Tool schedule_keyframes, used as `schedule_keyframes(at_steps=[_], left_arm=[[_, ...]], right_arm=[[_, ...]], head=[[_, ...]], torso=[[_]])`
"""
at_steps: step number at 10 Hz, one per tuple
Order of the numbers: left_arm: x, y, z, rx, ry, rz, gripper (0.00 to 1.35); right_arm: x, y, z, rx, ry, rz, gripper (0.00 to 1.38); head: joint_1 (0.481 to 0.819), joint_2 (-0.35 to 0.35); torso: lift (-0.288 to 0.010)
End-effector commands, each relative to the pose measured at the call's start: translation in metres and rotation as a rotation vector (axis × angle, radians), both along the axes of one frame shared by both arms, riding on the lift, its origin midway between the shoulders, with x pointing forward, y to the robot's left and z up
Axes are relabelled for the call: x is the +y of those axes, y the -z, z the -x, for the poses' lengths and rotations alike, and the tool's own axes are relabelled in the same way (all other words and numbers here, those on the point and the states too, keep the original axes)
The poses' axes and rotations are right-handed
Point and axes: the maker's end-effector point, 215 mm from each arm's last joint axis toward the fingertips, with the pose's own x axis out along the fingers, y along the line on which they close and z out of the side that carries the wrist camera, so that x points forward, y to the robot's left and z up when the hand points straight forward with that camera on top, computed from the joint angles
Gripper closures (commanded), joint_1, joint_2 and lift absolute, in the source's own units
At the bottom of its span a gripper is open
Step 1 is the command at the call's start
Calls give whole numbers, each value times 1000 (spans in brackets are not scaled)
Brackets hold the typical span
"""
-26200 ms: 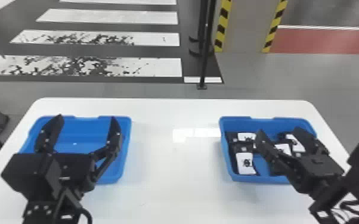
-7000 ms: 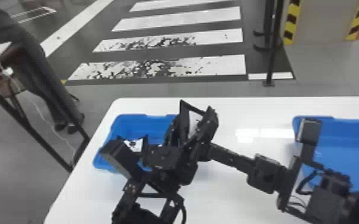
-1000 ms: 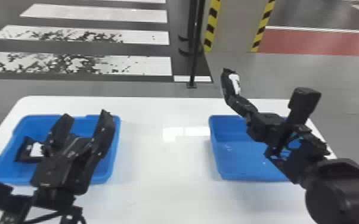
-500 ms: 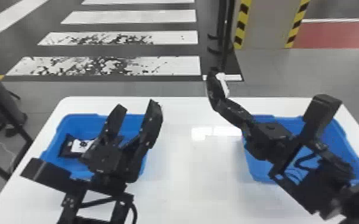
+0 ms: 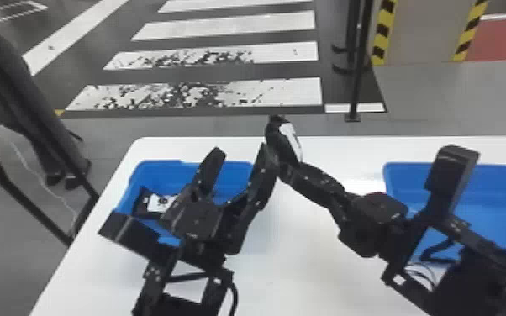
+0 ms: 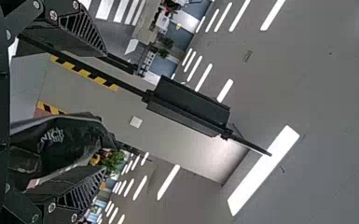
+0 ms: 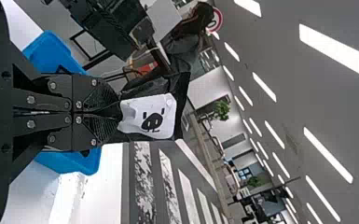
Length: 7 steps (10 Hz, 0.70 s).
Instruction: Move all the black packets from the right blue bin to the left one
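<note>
The right gripper (image 7: 115,112) has its fingers clamped on a white packet with a black print (image 5: 285,140), above the worktop (image 5: 298,273) near the middle of the head view. The left gripper (image 5: 241,150) has its fingers spread, over the left bin (image 5: 149,168).

The held packet is just to the right of the left gripper's opening, by its right-hand finger; whether they touch I can't tell. Its long axis slants steeply up the frame, its free end jutting past the right gripper's fingertips. A handover looks likely, needing the packet squarely between the left fingers; otherwise that finger could knock it.
</note>
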Motion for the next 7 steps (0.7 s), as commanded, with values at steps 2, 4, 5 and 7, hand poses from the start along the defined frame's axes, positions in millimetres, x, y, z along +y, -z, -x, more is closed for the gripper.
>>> schedule_keyframes(at_steps=[2, 4, 5, 7], left_arm=[[-5, -5, 0, -16, 9, -11, 176], [-9, -2, -1, -4, 21, -15, 176], [-9, 1, -2, 4, 23, -20, 176], [-8, 13, -4, 41, 23, -41, 475]], right_arm=[[21, 12, 16, 35, -62, 9, 1133], [38, 11, 28, 37, -104, 2, 1133], [42, 9, 31, 38, -115, -3, 1133], [43, 6, 33, 36, -121, -9, 1133]], head=[[695, 206], [695, 224], [695, 237], [695, 246]], torso=[[-140], [-140], [-140], [-140]])
